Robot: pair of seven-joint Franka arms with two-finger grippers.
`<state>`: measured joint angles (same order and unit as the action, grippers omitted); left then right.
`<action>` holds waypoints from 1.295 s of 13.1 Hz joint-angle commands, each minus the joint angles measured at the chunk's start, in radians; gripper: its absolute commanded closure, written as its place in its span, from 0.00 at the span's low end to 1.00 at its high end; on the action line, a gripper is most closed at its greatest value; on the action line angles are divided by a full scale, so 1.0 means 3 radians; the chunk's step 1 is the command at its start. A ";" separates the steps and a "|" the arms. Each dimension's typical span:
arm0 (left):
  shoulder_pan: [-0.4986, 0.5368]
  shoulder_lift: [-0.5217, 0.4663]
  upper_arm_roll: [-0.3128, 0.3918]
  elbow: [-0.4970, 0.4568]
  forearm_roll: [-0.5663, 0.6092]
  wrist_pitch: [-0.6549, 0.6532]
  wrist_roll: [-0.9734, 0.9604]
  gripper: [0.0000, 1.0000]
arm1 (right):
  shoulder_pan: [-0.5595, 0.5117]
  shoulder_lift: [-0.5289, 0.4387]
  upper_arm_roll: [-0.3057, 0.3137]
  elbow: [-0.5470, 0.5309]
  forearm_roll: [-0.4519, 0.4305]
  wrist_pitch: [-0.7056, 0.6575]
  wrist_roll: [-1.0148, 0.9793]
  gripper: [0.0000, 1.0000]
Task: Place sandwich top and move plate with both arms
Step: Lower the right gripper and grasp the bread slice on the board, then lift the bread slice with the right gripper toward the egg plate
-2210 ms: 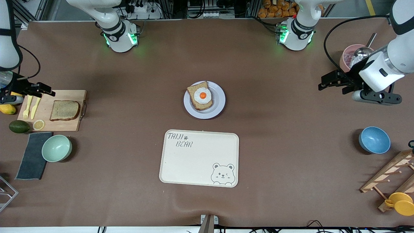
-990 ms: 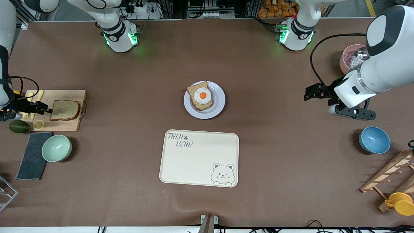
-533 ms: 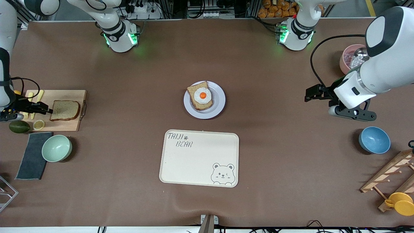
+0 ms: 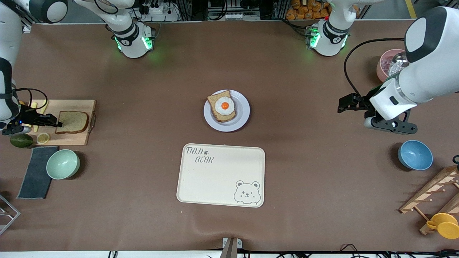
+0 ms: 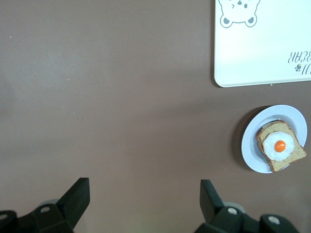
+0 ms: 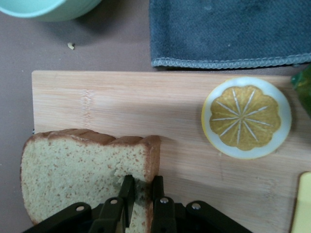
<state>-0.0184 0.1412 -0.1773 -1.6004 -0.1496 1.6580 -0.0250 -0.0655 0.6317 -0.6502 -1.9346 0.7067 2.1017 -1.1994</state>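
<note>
The sandwich top (image 4: 75, 121) is a plain brown slice lying flat on a wooden cutting board (image 4: 71, 139) at the right arm's end of the table. My right gripper (image 4: 57, 124) is low over the board, shut on the crust edge of the sandwich top (image 6: 82, 170); in its wrist view the right gripper (image 6: 142, 187) pinches that edge. The pale plate (image 4: 244, 114) sits mid-table and carries a bread slice with a fried egg (image 4: 224, 106). My left gripper (image 4: 340, 105) hangs open over bare table toward the left arm's end. The left gripper (image 5: 144, 194) holds nothing, well apart from the plate (image 5: 250, 145).
A cream bear tray (image 4: 220, 175) lies nearer the camera than the plate. By the board are a lemon slice (image 4: 43, 138), an avocado (image 4: 20, 140), a mint bowl (image 4: 62, 163) and a dark cloth (image 4: 35, 173). A blue bowl (image 4: 415, 154), a pink cup (image 4: 389, 64) and a wooden rack (image 4: 428, 195) stand at the left arm's end.
My right gripper slid over the board onto the sandwich top's edge and its fingers closed on the crust. The left arm has moved a little sideways and down.
</note>
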 commanded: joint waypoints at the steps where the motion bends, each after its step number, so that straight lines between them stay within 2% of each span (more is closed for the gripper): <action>1: -0.0077 0.0025 -0.0002 0.0058 0.0110 0.0037 -0.0065 0.00 | -0.0058 0.0062 -0.0001 0.0047 0.0063 0.0015 -0.0134 1.00; 4: -0.0072 0.0015 -0.0007 0.0058 0.0182 0.0052 -0.0060 0.00 | -0.0037 0.0042 -0.0001 0.0118 0.0058 -0.0036 -0.0123 1.00; 9: -0.0067 0.0000 -0.0007 0.0058 0.0182 0.0052 -0.0055 0.00 | -0.0017 0.0027 -0.0026 0.0522 -0.0003 -0.0731 0.0024 1.00; 13: -0.0067 -0.0005 -0.0007 0.0063 0.0182 0.0052 -0.0060 0.00 | 0.0044 -0.0060 0.0004 0.0685 -0.0049 -0.1405 0.0637 1.00; 15: -0.0072 -0.0010 -0.0007 0.0063 0.0182 0.0052 -0.0060 0.00 | 0.0080 -0.0126 0.0101 0.0757 -0.0101 -0.1620 0.0964 1.00; 17: -0.0072 -0.0011 -0.0012 0.0119 0.0182 0.0047 -0.0065 0.00 | 0.0075 -0.0315 0.0356 0.0778 -0.0274 -0.1662 0.1439 1.00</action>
<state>-0.0358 0.1412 -0.1777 -1.5902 -0.1206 1.6717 -0.0250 -0.0391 0.6081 -0.6092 -1.6986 0.6821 1.6197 -0.8962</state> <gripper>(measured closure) 0.000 0.947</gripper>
